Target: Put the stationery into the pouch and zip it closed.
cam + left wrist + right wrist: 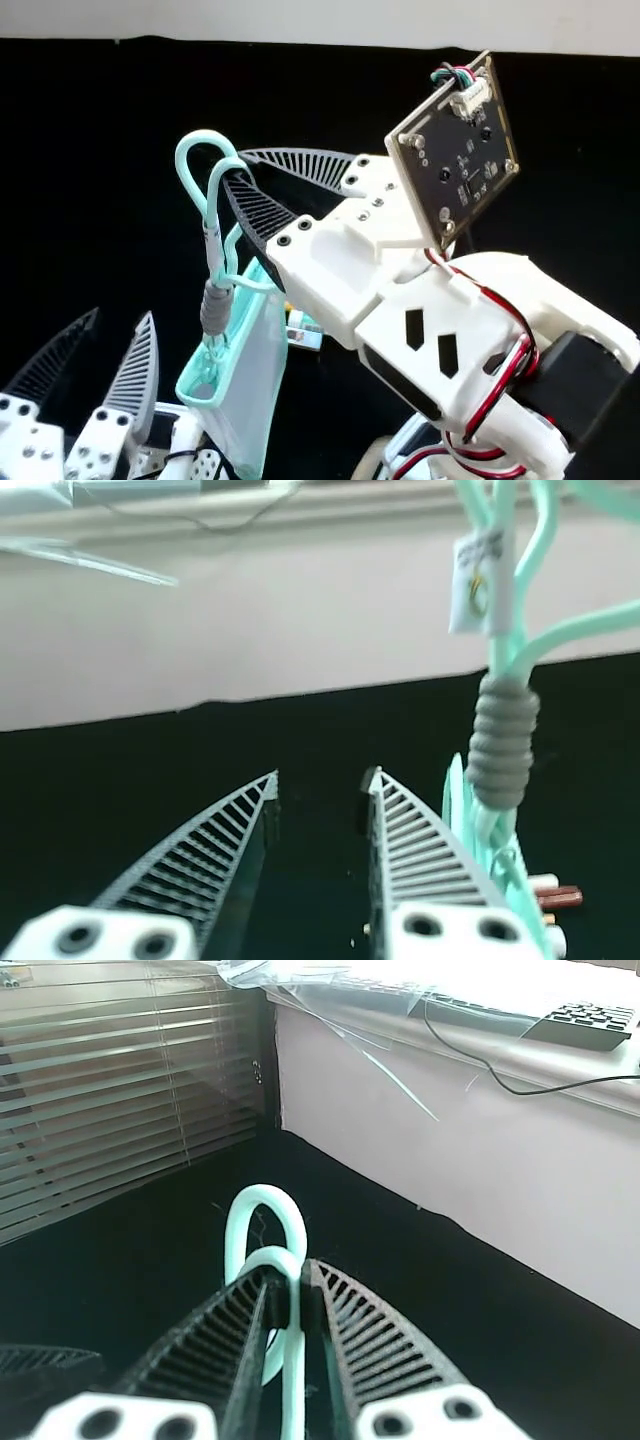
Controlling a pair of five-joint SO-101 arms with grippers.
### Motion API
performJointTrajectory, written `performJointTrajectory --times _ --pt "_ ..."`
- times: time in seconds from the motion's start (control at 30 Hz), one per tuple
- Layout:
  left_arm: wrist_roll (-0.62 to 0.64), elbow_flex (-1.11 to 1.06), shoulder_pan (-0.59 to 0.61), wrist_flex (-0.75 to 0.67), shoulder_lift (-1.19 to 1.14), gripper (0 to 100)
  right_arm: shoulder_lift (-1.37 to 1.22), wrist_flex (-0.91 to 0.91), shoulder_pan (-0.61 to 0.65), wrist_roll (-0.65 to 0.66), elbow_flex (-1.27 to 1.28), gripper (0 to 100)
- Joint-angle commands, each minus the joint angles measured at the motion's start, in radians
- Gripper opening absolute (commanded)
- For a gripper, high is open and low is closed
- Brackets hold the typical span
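High view: the right gripper (236,167) is pinching the pouch's mint cord (196,160), with the pouch (245,375) hanging upright below it and the left gripper (122,314) just beside.

Left wrist view: fingers part-open, nothing between them, and some stationery (556,893) lies past the pouch.

Right wrist view: jaws clamped on the cord loop.

Black cloth (90,140) over the whole tabletop, right up to a pale wall panel (250,640) at the back. Past the cloth's far corner, horizontal window blinds (110,1090) with slats tilted partly shut. On the ledge above the panel, a dark keyboard (590,1022) near the edge, a thin black cable (510,1091) looping beside it, and crinkled clear plastic film (290,985) draped over the ledge's lip.
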State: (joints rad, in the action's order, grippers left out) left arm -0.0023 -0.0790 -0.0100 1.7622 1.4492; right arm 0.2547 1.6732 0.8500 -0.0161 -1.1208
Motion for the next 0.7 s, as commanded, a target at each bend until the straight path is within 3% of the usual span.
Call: performJointTrajectory --times 0.0,0.43,0.67 --pt "0.014 0.064 -0.019 0.005 -0.061 16 0.013 -0.002 -0.015 -0.012 0.002 0.7" --pt "0.048 0.064 -0.119 0.006 -0.096 16 -0.079 -0.002 -0.068 -0.012 -0.007 0.7" --pt "0.048 -0.068 -0.16 0.006 -0.09 16 -0.085 -0.004 -0.068 -0.012 -0.007 0.7"
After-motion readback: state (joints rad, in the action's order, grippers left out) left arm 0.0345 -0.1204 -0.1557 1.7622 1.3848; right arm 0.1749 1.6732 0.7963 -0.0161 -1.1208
